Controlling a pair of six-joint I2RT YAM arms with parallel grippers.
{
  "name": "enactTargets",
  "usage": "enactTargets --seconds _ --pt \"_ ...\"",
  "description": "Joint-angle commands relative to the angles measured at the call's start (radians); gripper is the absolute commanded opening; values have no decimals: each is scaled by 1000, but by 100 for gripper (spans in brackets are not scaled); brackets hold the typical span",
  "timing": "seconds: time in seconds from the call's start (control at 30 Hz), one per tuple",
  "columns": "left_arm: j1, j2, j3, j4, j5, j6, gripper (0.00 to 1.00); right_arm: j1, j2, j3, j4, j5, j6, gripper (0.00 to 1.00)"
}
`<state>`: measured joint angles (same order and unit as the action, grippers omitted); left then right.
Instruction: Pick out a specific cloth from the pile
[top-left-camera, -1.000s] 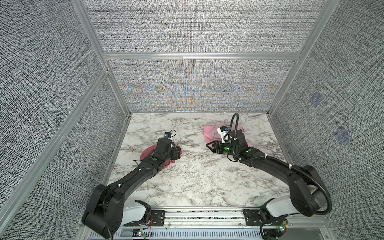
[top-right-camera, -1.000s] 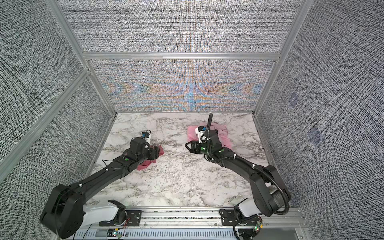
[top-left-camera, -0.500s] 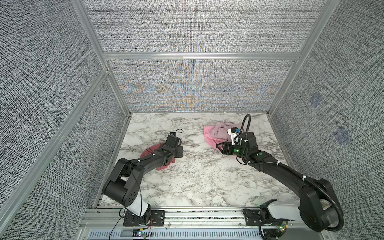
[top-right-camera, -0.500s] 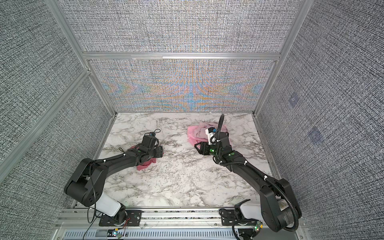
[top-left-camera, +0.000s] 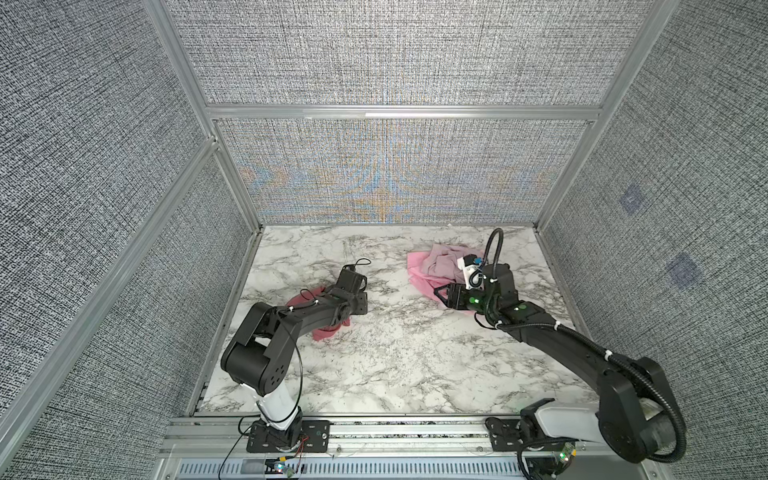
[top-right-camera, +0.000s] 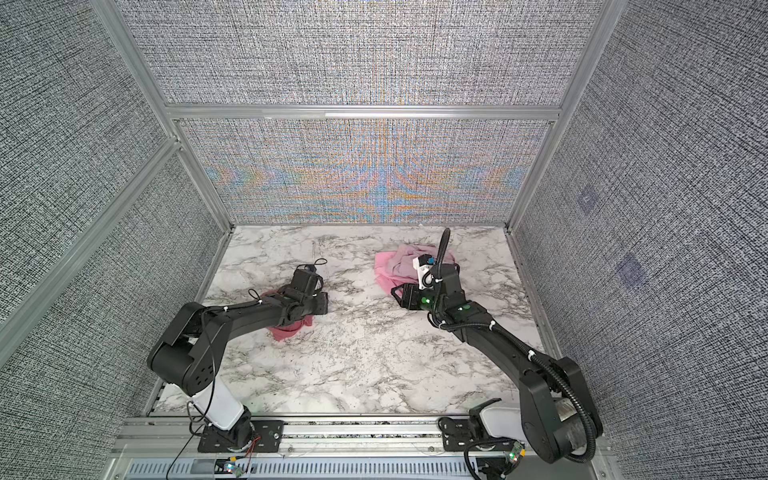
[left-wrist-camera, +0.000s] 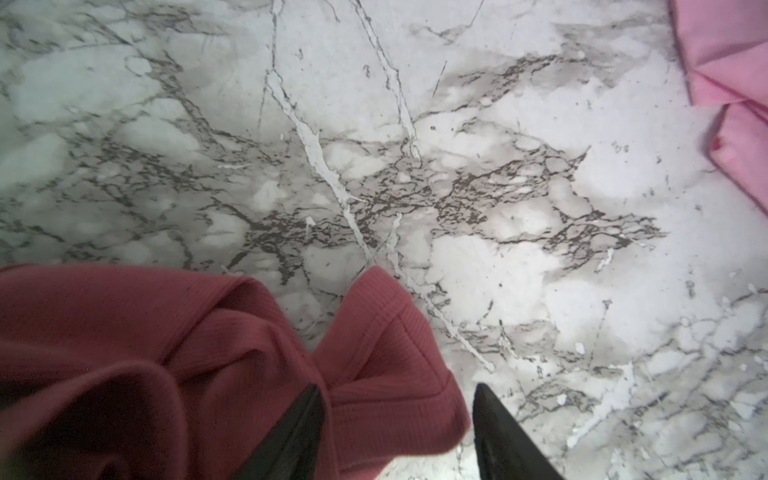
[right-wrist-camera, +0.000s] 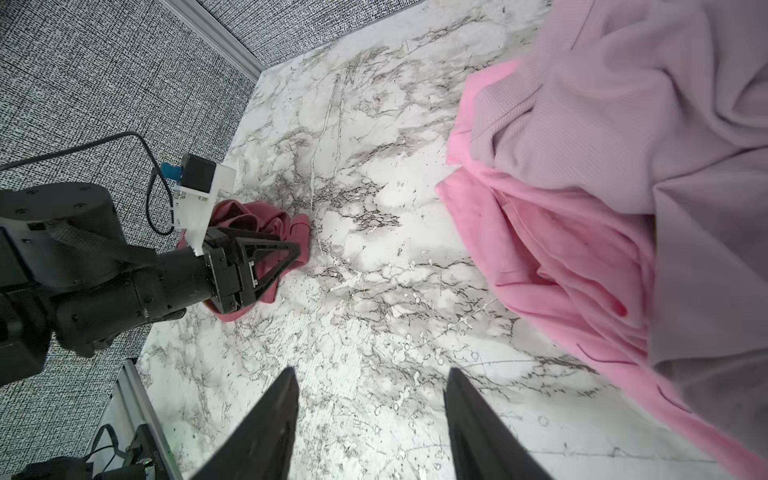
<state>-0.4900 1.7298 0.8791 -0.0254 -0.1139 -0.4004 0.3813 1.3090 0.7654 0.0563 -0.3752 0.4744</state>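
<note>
I have the cloth (top-left-camera: 323, 332) down on the marble table (top-left-camera: 395, 357), left of centre in both top views and well apart from the pile (top-left-camera: 436, 266) at the right rear of the table. My left arm (top-left-camera: 291, 322) lies straight across it. From above I only get a rose-red patch poking out below the forearm and a sliver above it.

The left wrist view is better. Crumpled, ribbed fabric fills the lower left of the frame, and one fold runs in between the prongs of the left gripper (left-wrist-camera: 397, 386). The jaws are apart there. The fold takes up most of the gap, and I cannot tell whether either side presses on it. From the right wrist camera, that gripper points sideways over the cloth.

Over to the pile: the bright pink cloth (right-wrist-camera: 561, 257) is spread underneath, with the pale mauve cloth (right-wrist-camera: 623, 124) draped on top. In the top views the right wrist's white camera mount (top-left-camera: 471, 270) and its black hose (top-left-camera: 494, 245) cover the pile's right side. The right gripper (right-wrist-camera: 372, 372) sits just beside the pile's lower edge in those views. Its jaws are apart, with only bare marble between them. Around the table on three sides stand grey woven panels (top-left-camera: 395, 62) in aluminium framing.
</note>
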Motion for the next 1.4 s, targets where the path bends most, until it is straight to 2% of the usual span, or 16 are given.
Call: enactTargets --seconds 0.0,0.17,0.3,0.43,0.47,0.5,0.53,0.77,1.0,1.13,1.37 --pt "-2 28 19 11 16 16 58 -1 4 5 14 -5 5 58" --pt "-2 60 37 12 20 24 52 -4 6 5 15 -5 10 58" --pt "-5 81 52 6 22 30 40 -8 7 8 11 -4 12 58" --pt "-4 97 66 0 19 34 22 -13 1 7 14 2 13 58" --pt "-5 96 69 -3 19 35 15 -14 1 6 14 2 15 58" --pt "-5 93 71 -2 27 39 3 -16 1 6 14 2 16 58" --pt "-6 89 76 -4 36 46 0 -17 0 6 14 2 18 58" --pt "-20 -22 132 -51 55 66 0 -23 -9 9 11 1 17 58" --pt "-20 -231 177 -73 50 85 0 -25 -19 9 10 -5 21 58" --pt "-20 -341 173 -110 -56 71 0 -25 -28 6 10 -10 29 58" --pt "-9 -502 71 -147 -218 90 0 -25 -45 -3 15 -19 38 58"
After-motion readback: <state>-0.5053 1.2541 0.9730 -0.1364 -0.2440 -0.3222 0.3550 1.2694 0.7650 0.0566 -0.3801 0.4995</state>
